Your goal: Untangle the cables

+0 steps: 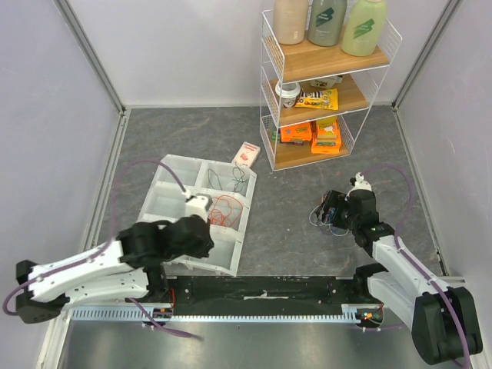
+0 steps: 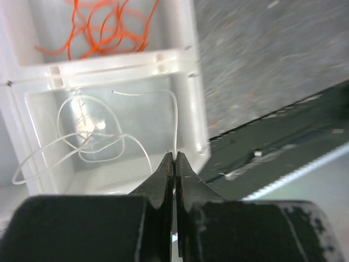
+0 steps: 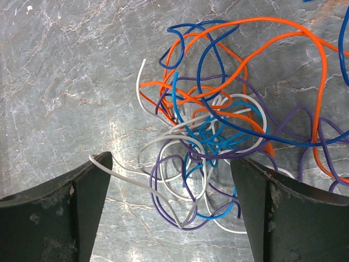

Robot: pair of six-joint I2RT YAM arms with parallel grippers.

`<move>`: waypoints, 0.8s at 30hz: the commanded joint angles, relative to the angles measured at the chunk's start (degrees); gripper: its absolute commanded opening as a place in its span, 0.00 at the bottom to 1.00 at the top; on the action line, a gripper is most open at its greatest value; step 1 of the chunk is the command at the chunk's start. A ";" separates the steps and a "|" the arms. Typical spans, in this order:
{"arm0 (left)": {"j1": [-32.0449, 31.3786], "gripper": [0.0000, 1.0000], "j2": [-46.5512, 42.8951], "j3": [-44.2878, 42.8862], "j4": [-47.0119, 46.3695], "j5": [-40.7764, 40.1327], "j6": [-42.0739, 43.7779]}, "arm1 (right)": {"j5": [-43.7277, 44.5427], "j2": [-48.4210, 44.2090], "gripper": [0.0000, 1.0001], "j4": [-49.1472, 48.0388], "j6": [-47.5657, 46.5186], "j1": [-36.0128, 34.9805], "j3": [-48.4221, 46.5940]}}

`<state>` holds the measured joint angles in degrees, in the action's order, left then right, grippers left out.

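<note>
Orange, blue, purple and white thin wires lie in a loose tangle [image 3: 218,125] on grey marbled tabletop [image 3: 65,65]. Right gripper [image 3: 170,159] low over it, fingers wide apart, tangle's near edge between them. Left gripper [image 2: 174,161] over white plastic divided tray [image 2: 109,61], fingers pressed together on end of thin white wire [image 2: 176,125] coiled in one compartment. Loose orange wire [image 2: 103,27] in the next compartment.
</note>
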<state>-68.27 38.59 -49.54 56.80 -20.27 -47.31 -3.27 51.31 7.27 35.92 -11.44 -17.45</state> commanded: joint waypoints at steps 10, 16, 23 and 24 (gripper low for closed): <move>2.53 0.05 15.81 12.27 -12.15 -3.73 -11.48 | -1.39 0.19 0.97 -2.61 -1.12 0.10 0.23; 2.88 0.64 11.79 9.12 -12.06 1.19 -5.09 | -3.49 0.90 0.97 -3.57 -1.82 0.10 0.58; 2.79 0.76 1.67 5.15 -19.42 5.41 4.76 | -11.31 4.05 0.74 -6.56 -2.35 -0.94 1.19; 2.88 0.74 1.40 5.76 -21.79 6.64 5.64 | -12.28 4.41 0.68 -6.83 -1.74 -2.08 1.37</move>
<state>-65.58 42.78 -41.85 44.47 -17.72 -48.93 -9.30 54.15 4.47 34.41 -11.62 -17.12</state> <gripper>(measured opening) 0.770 0.777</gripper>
